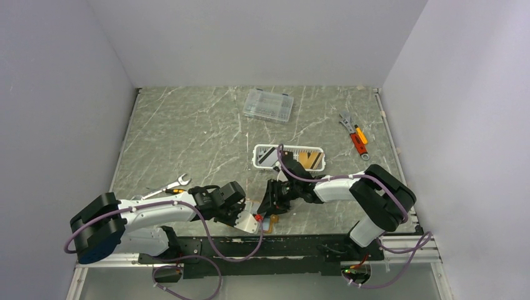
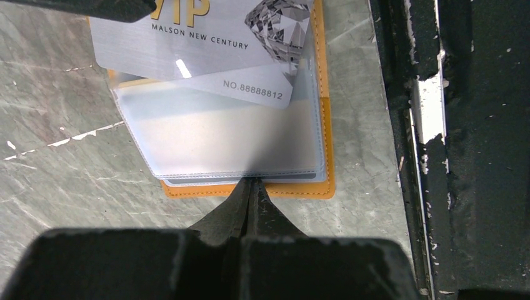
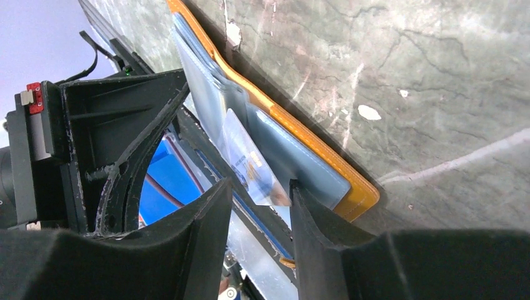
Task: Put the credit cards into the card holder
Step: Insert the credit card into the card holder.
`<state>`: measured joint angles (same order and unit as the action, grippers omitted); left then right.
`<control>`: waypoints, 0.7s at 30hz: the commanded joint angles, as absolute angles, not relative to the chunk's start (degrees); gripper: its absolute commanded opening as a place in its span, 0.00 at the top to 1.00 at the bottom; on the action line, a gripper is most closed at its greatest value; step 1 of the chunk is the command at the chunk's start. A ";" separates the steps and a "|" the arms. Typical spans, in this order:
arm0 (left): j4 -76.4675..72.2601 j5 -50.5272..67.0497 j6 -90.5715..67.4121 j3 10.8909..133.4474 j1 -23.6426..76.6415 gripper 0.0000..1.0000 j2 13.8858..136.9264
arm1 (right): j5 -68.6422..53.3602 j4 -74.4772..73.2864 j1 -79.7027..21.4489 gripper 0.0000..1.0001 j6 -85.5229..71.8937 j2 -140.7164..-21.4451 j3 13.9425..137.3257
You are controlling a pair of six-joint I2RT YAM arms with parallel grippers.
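Now the silver card (image 2: 187,56) sits at the mouth of the open card holder (image 2: 294,189), which lies on the surface (image 2: 56,156) near the arm bases.
The left fingers (image 2: 232,212) are pressed together, tips at the holder's near edge. The right fingers (image 3: 209,231) stand apart around the card's outer end, and it cannot be told whether they clamp it. The card lies skewed over the clear sleeves (image 2: 219,137), so the push probably wants squaring to the pocket and going slowly, with the left arm pinning the holder against sliding.
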<state>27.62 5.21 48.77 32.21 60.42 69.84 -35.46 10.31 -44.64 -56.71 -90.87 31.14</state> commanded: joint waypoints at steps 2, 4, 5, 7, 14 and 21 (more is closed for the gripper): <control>31.50 6.33 48.60 30.49 60.47 1.00 70.81 | -34.77 9.90 -44.46 0.63 -59.01 -90.36 31.63; 31.53 6.41 48.81 30.46 60.47 1.00 70.92 | -35.60 12.34 -44.45 0.65 -59.90 -90.67 30.88; 31.46 6.42 48.88 30.42 60.47 1.00 70.95 | -35.82 13.23 -44.47 0.66 -60.18 -90.77 30.68; 31.60 6.48 48.83 30.41 60.47 1.00 71.01 | -36.37 14.77 -44.47 0.66 -60.31 -90.82 30.44; 31.21 6.44 48.90 30.11 60.47 1.00 70.93 | -37.08 17.58 -44.45 0.70 -59.14 -90.18 30.91; 31.40 6.33 48.89 30.10 60.47 1.00 71.06 | -37.56 24.98 -44.50 0.80 -63.37 -92.02 26.81</control>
